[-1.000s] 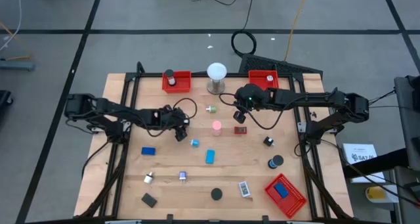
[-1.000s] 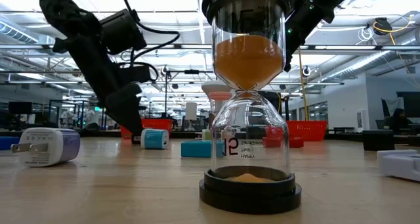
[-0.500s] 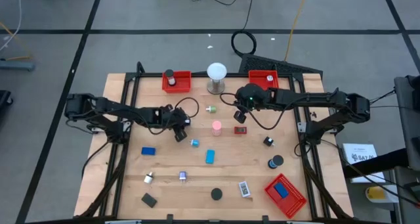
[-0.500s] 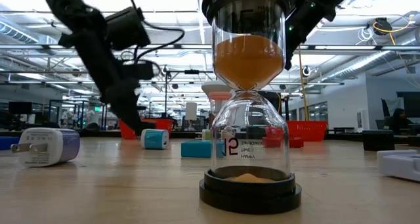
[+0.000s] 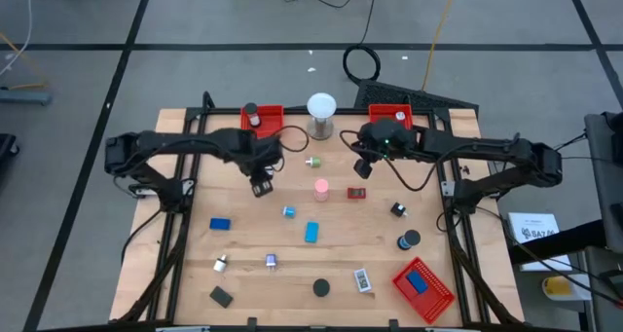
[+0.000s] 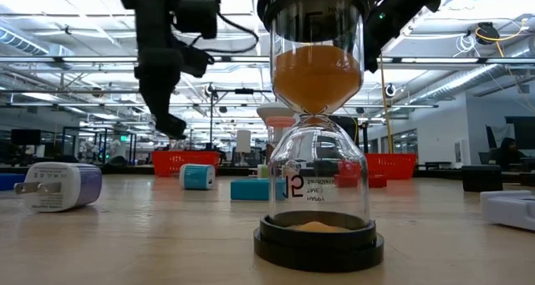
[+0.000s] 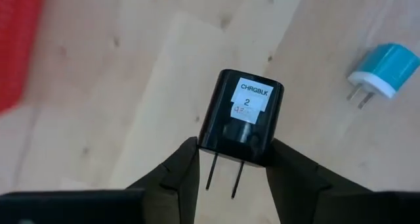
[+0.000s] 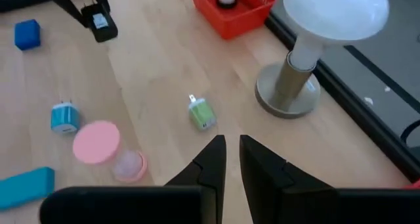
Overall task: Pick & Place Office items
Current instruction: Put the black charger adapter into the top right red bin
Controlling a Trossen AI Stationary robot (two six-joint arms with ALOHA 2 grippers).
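Note:
My left gripper hangs above the table's far-left middle, shut on a black charger block with a white label. The low view shows this gripper raised well off the table. My right gripper hovers shut and empty near the far middle, above a red block and a pink disc. A green plug lies just beyond its fingers. Blue blocks, a blue plug, black pieces and an hourglass rest on the table. My left gripper pinches the black charger block between its two fingers, one on each side wall at the prong end. The fingers come from above, pointing down. The block is lifted clear of the table, its two prongs pointing back between the fingers.
Two red mesh trays stand at the far edge, with the white globe on its metal base between them. A third red tray at the near right corner holds a blue item. A black block and a white plug lie along the near left.
My left gripper has risen from the table, carrying the black charger block clear of the wood, and has moved toward the far edge and the far-left red tray. Its arm has swung higher. My right gripper has drifted slightly toward the right.

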